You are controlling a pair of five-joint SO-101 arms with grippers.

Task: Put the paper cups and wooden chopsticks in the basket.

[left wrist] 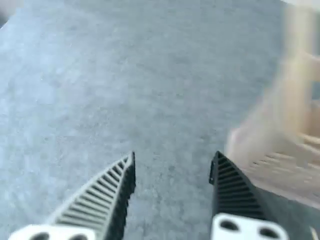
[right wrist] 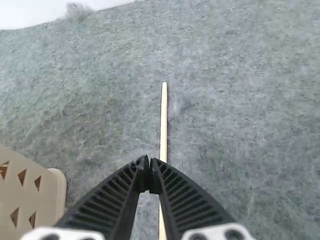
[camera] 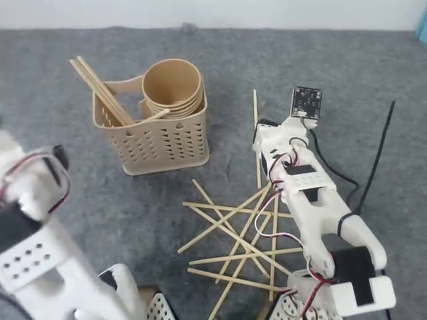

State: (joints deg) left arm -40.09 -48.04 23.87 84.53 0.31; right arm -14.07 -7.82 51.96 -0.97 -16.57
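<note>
Just under the right hand, its ribbed jaws pressed together on nothing, a slim wooden chopstick lies on the felty grey table. Gathering loose sticks seems the step; next it must open and straddle this one. Beside the empty, partly open left hand stands the perforated basket, with paper cups nested inside.

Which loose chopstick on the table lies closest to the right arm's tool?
The single chopstick lying straight and apart from the crossed pile, directly beneath the shut right tool; the others overlap one another further back along the arm.
</note>
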